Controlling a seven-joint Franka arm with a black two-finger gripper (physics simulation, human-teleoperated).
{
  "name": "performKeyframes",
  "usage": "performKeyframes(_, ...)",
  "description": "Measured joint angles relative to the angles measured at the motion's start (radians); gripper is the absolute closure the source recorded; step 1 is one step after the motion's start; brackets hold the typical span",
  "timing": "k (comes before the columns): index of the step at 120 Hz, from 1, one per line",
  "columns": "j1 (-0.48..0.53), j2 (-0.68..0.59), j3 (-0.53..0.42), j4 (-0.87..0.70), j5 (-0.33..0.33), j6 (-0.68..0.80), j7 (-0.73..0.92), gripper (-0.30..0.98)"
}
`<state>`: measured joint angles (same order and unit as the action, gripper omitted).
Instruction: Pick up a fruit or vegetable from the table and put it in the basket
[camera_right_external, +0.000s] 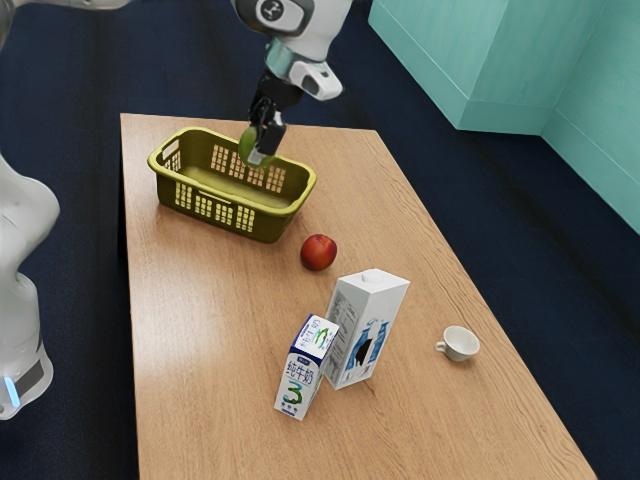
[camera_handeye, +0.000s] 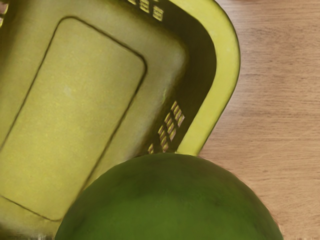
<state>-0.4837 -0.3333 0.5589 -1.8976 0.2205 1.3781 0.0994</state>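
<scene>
Fruit (camera_right_external: 247, 147), green, hung upper left of the exterior view, over the basket (camera_right_external: 273, 224); jaws gripped it, parted to its girth; likely firm, smooth, moderately heavy; mid-body hold advisable.

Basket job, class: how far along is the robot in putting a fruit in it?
Picking up looks done: the green fruit is off the table. In hand: the tool holds that fruit, apparently above the basket. Left: lowering it inside and letting go, since it is gripped rather than resting there.
</scene>
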Motion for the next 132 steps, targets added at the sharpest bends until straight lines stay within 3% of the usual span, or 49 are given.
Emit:
performKeyframes(25, -0.061, -0.040, 0.091, -0.042, 0.030, 0.002, -0.003, 0.34)
performKeyframes(52, -0.066, -0.075, 0.110, -0.136, 0.065, 0.123, -0.014, 0.35)
performKeyframes(102, 0.057, -0.214, 0.071, -0.325, 0.150, 0.428, -0.029, 0.35)
performKeyframes(132, 0.106, -0.238, 0.045, -0.397, 0.182, 0.511, -0.038, 0.35)
